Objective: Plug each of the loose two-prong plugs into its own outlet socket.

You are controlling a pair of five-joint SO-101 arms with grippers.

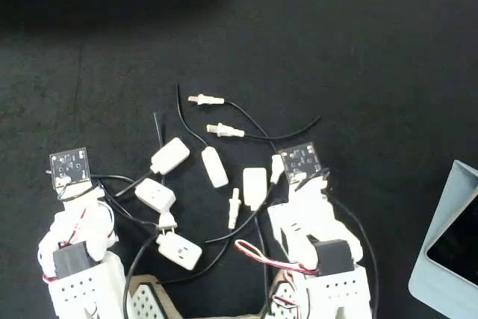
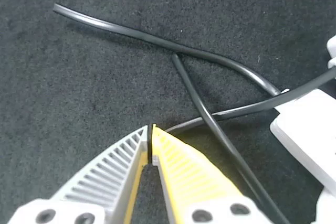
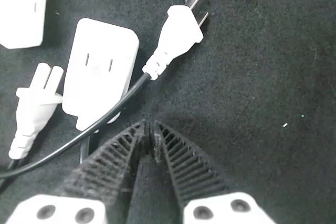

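**Right jaws.** Shut tip to tip, nothing held; black ribbed fingers (image 3: 115,161) are poised over the counter (image 3: 273,77).

**Plug 1** (image 3: 181,30). White, two-prong, laid flat just ahead of the right jaws and a little to one side. The long axis is set at a slant away from the jaws, with the prongs pointed away from them and the cable end turned back toward them. Its black cable (image 3: 105,116) is run close past the jaw tips and across the near corner of socket 1.

**Socket 1** (image 3: 100,72). White block, placed ahead of the right jaws on the other side from plug 1, near it but apart. The slotted face is turned up and the long axis runs roughly away from the jaws. Nothing is plugged into it.

**Plug 2** (image 3: 34,106). White, laid just beside socket 1 on the side farther from the right jaws, long axis roughly parallel to the socket's.

**Socket 2** (image 3: 21,6). White, slots up, set farther ahead of the right jaws, beyond plug 2.

**Left jaws.** Shut, nothing held; one white finger (image 2: 105,177) is met by a yellow one. Black leads (image 2: 199,103) are crossed just ahead of the tips.

**Socket 3** (image 2: 304,129). White, found ahead of the left jaws and off to one side.

**Plug 3** (image 1: 202,98), **plug 4** (image 1: 224,131). Loose, well ahead of both arms, long axes crosswise, prongs turned toward the left arm's side.
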